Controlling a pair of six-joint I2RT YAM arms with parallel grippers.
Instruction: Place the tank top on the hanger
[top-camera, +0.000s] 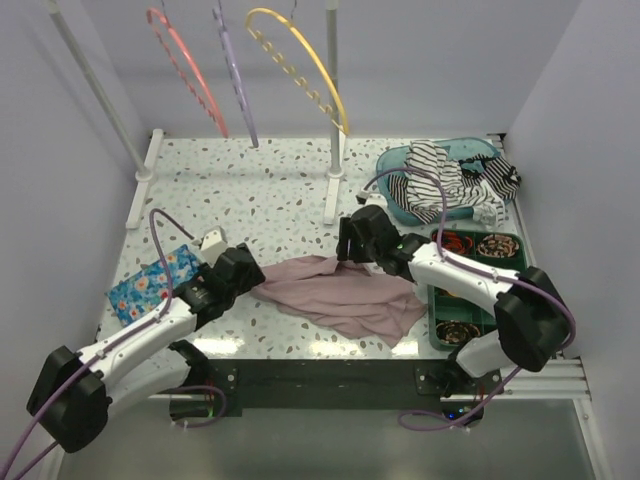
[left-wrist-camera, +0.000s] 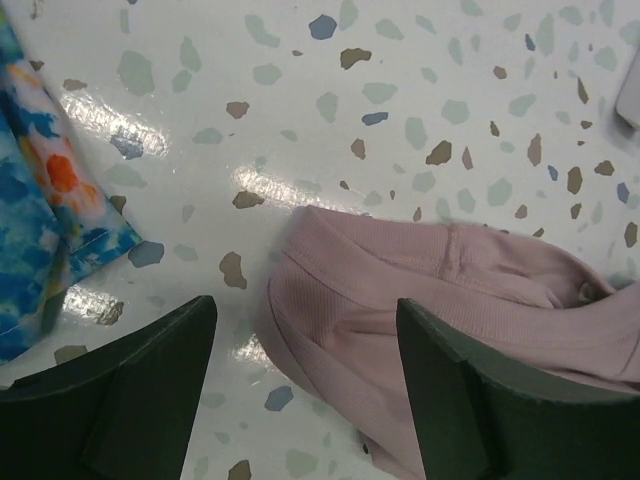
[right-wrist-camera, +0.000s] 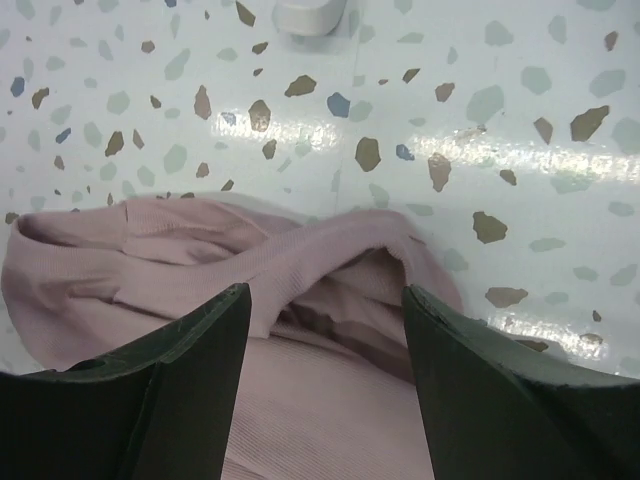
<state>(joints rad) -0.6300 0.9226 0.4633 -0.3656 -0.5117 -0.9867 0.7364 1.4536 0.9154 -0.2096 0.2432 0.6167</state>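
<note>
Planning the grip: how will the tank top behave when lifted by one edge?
Probably floppy: the tank top lies in soft folds, so it should droop and bunch. Likely light; the ribbed fabric looks thin.

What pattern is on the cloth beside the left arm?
The cloth is blue floral; best in the top external view.

Free: bare speckled terrazzo counter (top-camera: 260, 190), centre-left of frame.
Obstacles: white rack post (top-camera: 333, 150), upper centre; coral-pink plastic hoop hanger (top-camera: 190, 72), lilac hanger (top-camera: 236, 85), yellow hanger (top-camera: 327, 78), dangling along top; dark green compartment tray (top-camera: 436, 318), right; blue floral cloth (top-camera: 150, 285), lower left; crumpled mauve tank top (top-camera: 340, 295), centre.
</note>
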